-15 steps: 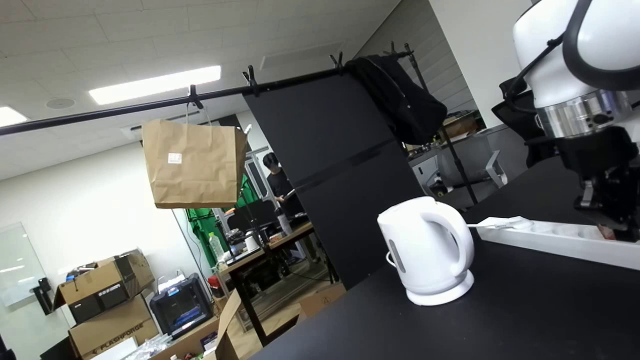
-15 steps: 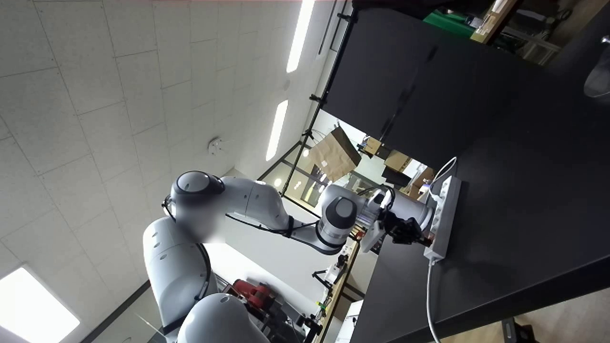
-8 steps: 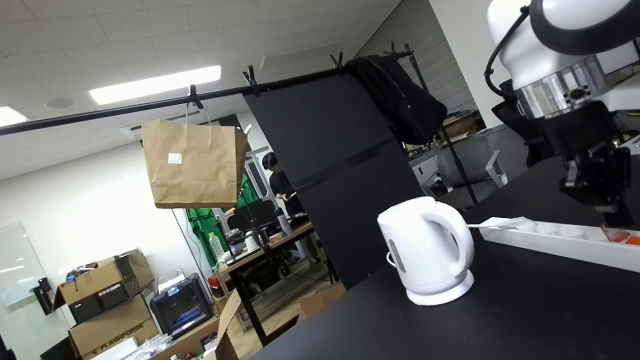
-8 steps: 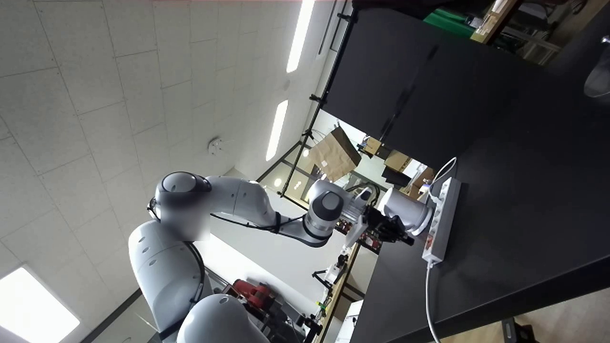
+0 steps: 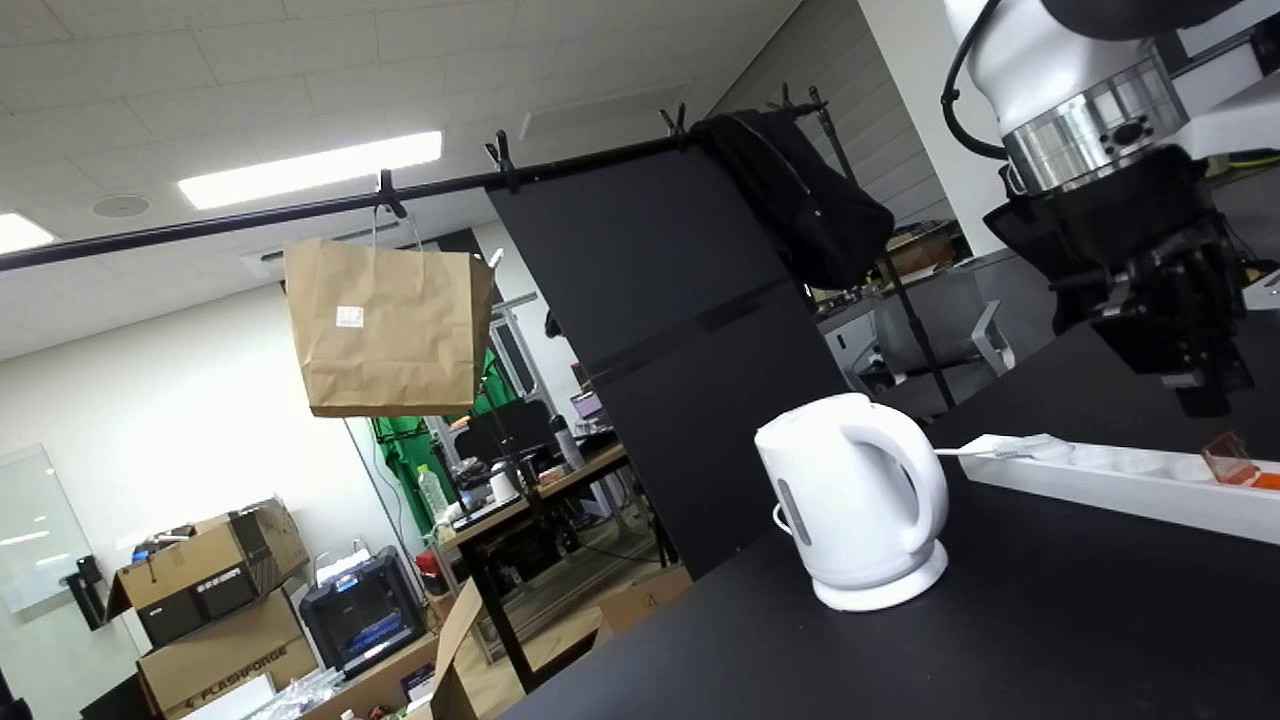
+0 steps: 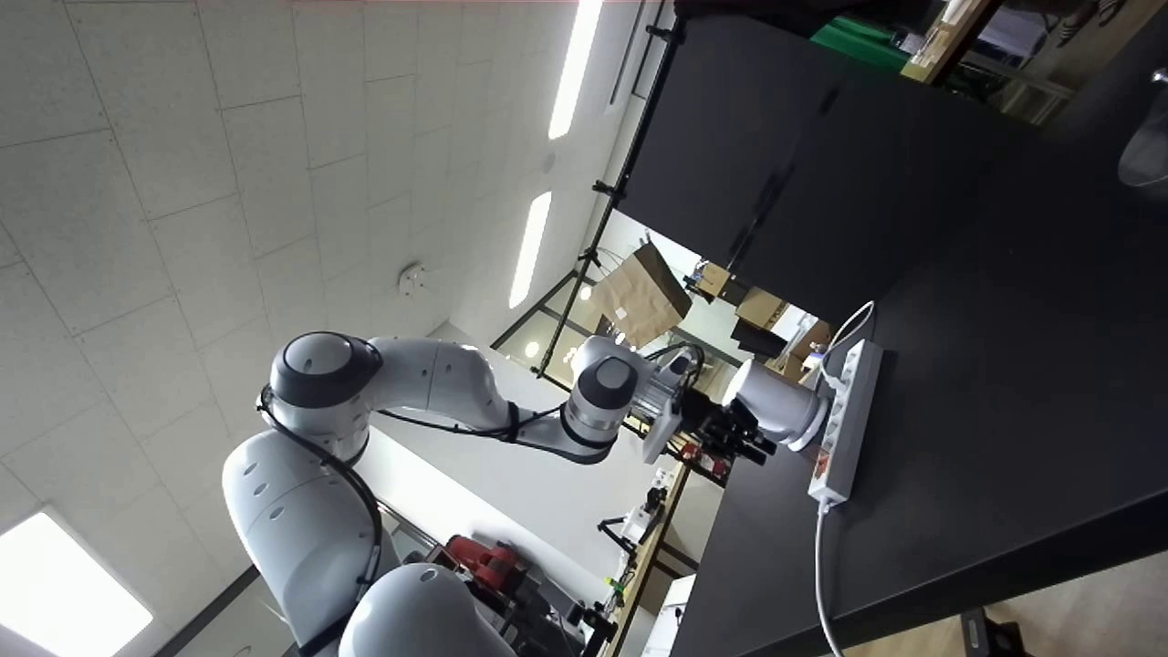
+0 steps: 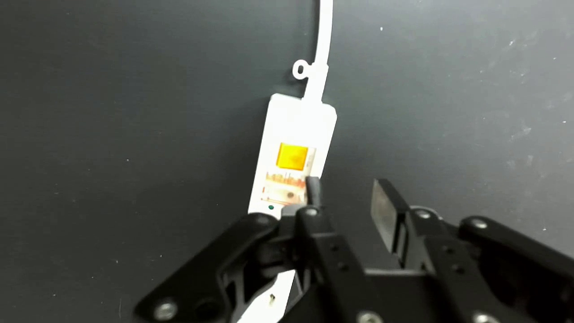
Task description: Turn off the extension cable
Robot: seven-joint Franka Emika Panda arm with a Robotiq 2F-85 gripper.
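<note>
The extension cable, a long flat white power strip (image 7: 300, 121), lies on the black table in both exterior views (image 5: 1110, 495) (image 6: 858, 406). Its switch (image 7: 292, 157) looks yellow-orange in the wrist view and orange in an exterior view (image 5: 1266, 481). A clear reddish flap (image 5: 1228, 460) stands raised beside the switch. My gripper (image 7: 346, 190) is open and empty, above the strip and apart from it. In the wrist view its left finger overlaps the strip's edge near the flap; the right finger is over bare table. The gripper hides part of the strip's sockets there.
A white kettle (image 5: 850, 500) stands close to the strip's far end. A white plug (image 5: 1035, 447) sits in the strip. The strip's white cord (image 6: 821, 566) runs over the table edge. A black panel (image 5: 700, 350) hangs behind the table.
My gripper has risen off the strip's switch end and drawn back. The flap and switch now show uncovered. The fingers now show apart. The person at the back has gone from view.
</note>
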